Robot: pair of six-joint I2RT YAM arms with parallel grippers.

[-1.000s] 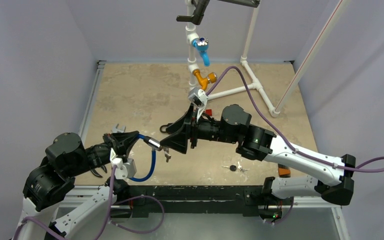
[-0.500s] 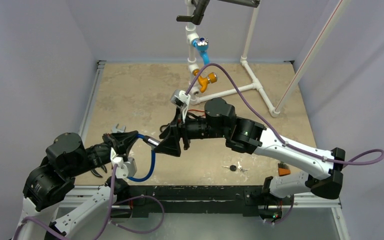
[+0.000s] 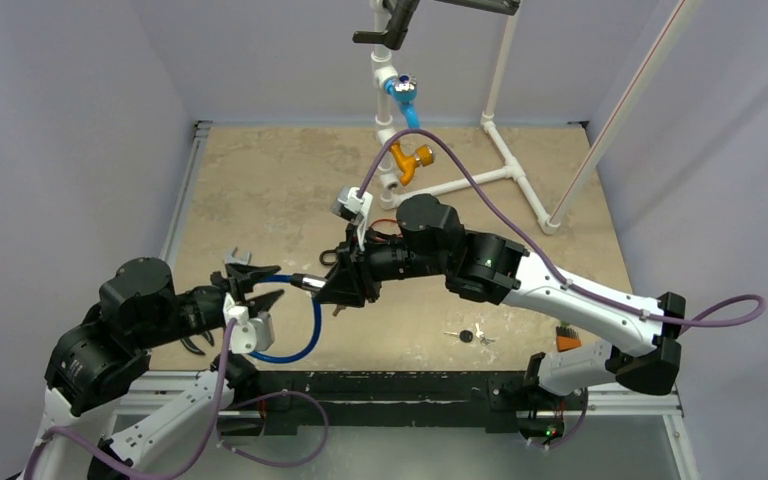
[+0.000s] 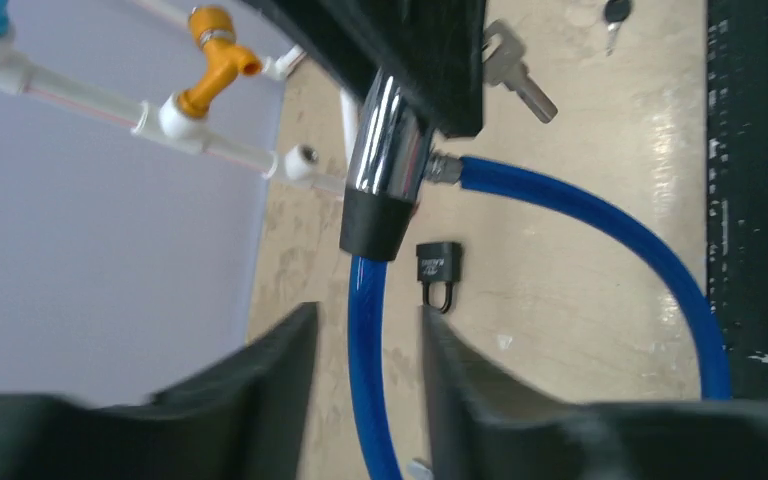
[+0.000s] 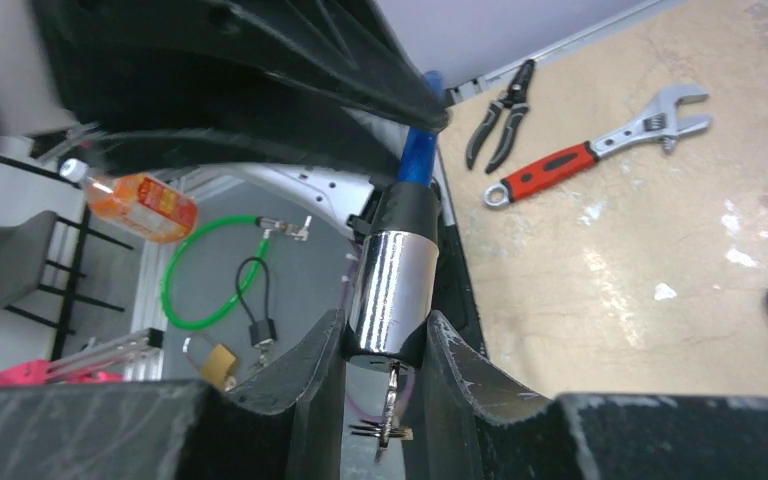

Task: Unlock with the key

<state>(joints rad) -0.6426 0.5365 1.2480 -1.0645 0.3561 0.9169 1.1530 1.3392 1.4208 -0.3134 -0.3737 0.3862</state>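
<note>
Left gripper (image 4: 367, 320) is nearest, fingers apart, with the blue cable (image 4: 600, 225) passing between them untouched. Beyond it the chrome barrel (image 5: 390, 290) is clamped by the right gripper (image 5: 385, 325). The barrel should be kept square and steady and the left fingers drawn clear of the cable, so the key (image 5: 392, 405) can be pinched and turned. The key hangs from the barrel's end (probably seated), between the right fingers on the palm side. Farther off, a spare key (image 3: 470, 335) lies on the table.
</note>
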